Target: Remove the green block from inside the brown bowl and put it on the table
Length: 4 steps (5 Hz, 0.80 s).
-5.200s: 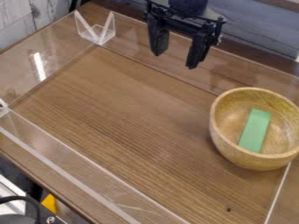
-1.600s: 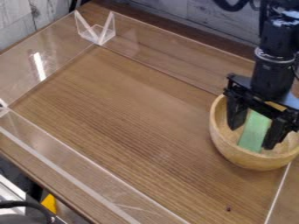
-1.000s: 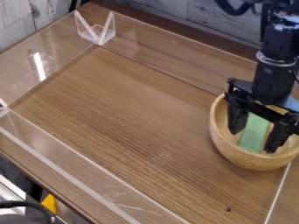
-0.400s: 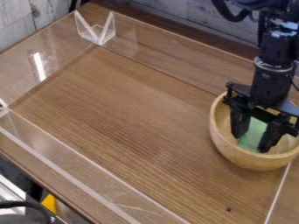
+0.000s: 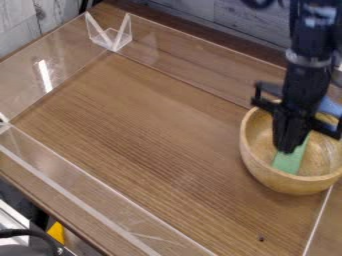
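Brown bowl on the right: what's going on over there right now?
The robot's gripper reaches straight down into the brown bowl, and its fingers look closed above the green block. The block is inside the bowl and has not yet been set on the table.

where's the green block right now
In the camera view the green block sits at the right side, inside the brown bowl near the table's right edge, with the claw closed above it.
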Tool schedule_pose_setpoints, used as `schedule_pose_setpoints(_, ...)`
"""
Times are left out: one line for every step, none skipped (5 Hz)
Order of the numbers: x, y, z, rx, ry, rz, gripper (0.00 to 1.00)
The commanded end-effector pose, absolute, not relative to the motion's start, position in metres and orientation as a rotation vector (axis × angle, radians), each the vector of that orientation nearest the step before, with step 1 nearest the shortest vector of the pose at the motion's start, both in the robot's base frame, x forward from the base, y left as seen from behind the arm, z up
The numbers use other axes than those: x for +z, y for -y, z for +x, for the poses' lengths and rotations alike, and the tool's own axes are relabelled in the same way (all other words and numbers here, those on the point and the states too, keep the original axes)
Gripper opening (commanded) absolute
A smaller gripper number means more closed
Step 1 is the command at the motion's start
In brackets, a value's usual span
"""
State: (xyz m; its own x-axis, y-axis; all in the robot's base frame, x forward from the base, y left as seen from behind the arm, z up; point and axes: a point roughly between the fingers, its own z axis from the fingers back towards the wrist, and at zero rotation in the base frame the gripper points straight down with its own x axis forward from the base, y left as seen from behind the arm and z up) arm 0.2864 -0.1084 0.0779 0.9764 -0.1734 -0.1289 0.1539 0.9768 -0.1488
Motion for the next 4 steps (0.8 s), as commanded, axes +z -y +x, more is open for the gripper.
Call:
schedule_pose_setpoints(0.136, 0.078, 0.291, -0.102, -0.041, -0.153, 0.0)
schedule_pose_setpoints(0.173, 0.027, 0.284, -0.011, -0.008, -0.144, 0.0)
schedule_pose_setpoints(0.168, 0.006, 0.264, 0.016, -0.032, -0.137, 0.0)
schedule_pose_setpoints(0.153, 0.036, 0.26, -0.025, -0.057, -0.137, 0.0)
